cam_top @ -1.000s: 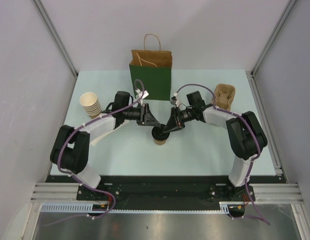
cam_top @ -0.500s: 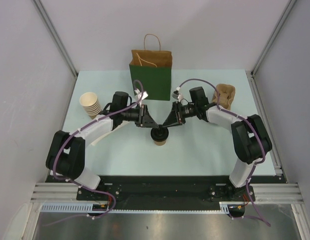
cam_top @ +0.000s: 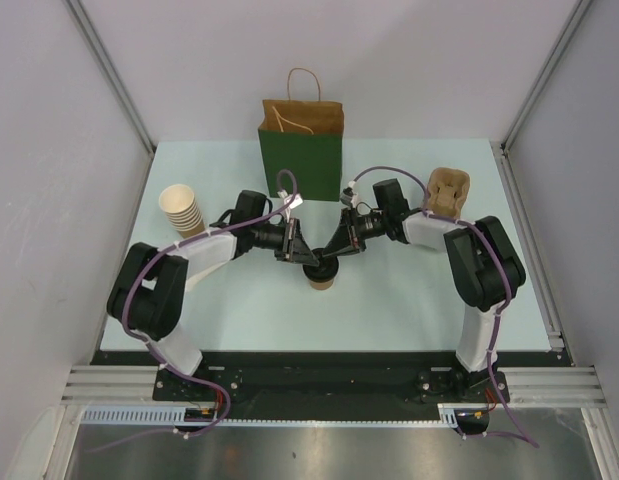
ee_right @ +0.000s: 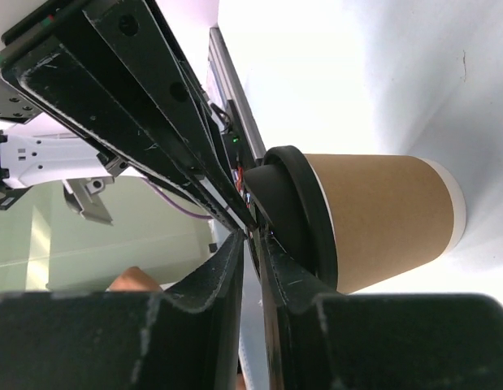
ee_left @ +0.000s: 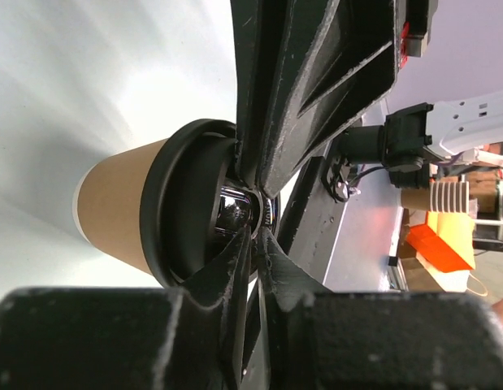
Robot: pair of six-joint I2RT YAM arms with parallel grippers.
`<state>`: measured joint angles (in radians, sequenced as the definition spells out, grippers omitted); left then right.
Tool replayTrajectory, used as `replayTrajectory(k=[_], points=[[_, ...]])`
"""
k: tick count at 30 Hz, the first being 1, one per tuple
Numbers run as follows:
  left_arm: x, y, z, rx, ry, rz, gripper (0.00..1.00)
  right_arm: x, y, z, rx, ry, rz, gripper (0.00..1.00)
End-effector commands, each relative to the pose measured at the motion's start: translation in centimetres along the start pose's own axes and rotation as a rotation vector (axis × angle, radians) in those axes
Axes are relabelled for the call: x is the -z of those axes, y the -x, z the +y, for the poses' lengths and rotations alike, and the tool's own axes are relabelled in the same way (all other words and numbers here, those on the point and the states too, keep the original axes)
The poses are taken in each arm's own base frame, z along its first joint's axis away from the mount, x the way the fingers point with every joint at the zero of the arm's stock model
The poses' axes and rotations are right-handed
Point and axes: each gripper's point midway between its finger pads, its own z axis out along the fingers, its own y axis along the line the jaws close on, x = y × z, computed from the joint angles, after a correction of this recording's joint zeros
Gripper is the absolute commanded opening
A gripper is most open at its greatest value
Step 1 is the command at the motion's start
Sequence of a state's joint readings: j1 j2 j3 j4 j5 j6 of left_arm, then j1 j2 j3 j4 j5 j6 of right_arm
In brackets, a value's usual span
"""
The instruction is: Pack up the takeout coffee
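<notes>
Left wrist view: my left gripper (ee_left: 253, 234) is drawn down to a thin slit with nothing visible in the gap. Tips rest on top of the black lid (ee_left: 166, 215) of the takeout coffee (ee_left: 113, 203), roughly mid-lid. Pressing or only touching, can't tell. Right wrist view, same story: my right gripper (ee_right: 253, 236) is nearly closed, slit bare, tips at the lid's top face near its rim. The tan paper wall and pale base ring show in full, and the cup body stands free of my fingers. Each wrist view shows the opposite gripper coming in head-on, so the two sets of tips meet nose to nose over the lid. Top view: the cup stands upright on the pale green table (cam_top: 419, 300), about mid-width, between my two forearms, which angle in from either side. Further out on the left, a stack of lidless paper cups (cam_top: 181, 210) sits upright, just beside my left arm. On the right, a brown pulp cup carrier (cam_top: 448, 192) sits just behind my right arm. Farthest back, the green paper bag (cam_top: 300, 165) stands upright toward the rear of the table, mouth open, brown inside, handle loop up. The coffee is in front of the bag, outside it, not touching.
</notes>
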<state>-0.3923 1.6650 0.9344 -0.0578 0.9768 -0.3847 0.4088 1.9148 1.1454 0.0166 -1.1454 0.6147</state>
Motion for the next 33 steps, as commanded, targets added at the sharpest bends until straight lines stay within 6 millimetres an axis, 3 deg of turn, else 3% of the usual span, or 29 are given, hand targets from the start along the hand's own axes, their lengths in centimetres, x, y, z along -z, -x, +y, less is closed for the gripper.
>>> replayTrajectory(k=[1, 8, 19, 24, 28, 32, 33], points=[[-0.8, -0.8, 2.7, 0.024, 0.076, 0.023, 0.13, -0.5, 0.7, -2.9, -0.028, -0.069, -0.026, 0.19], [-0.8, -1.3, 3.5, 0.032, 0.108, 0.029, 0.12, -0.5, -1.4, -6.1, -0.075, -0.173, 0.022, 0.13], [-1.2, -2.2, 5.1, 0.076, 0.143, 0.053, 0.12, -0.6, -2.5, -10.2, -0.139, -0.277, 0.039, 0.10], [-1.3, -2.6, 5.5, 0.084, 0.147, 0.059, 0.12, -0.7, -3.1, -11.2, -0.159, -0.281, 0.055, 0.10], [-1.3, -2.6, 5.4, 0.080, 0.138, 0.062, 0.13, -1.0, -3.2, -10.0, -0.119, -0.251, 0.070, 0.10], [-0.9, -1.3, 2.6, 0.025, 0.053, 0.035, 0.15, -1.3, -2.6, -6.2, -0.024, -0.171, 0.069, 0.13], [-0.7, -1.0, 1.9, 0.015, 0.034, 0.029, 0.16, -1.1, -2.3, -4.4, 0.015, -0.139, 0.061, 0.13]])
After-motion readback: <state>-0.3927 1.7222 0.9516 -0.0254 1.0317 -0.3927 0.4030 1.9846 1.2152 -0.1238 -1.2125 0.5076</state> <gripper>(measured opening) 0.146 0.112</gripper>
